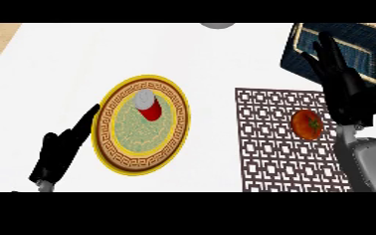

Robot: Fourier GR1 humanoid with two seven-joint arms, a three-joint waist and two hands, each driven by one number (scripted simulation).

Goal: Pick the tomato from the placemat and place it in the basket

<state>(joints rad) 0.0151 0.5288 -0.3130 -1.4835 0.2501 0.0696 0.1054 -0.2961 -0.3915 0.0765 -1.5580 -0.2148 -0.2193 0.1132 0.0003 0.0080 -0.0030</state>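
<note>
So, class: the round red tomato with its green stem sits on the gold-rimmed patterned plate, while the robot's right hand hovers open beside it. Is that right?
Not quite. The head view shows the round red tomato lying on the brown lattice placemat, not on the gold-rimmed patterned plate, which holds a red and white can. The right hand does hover open beside the tomato.
</note>
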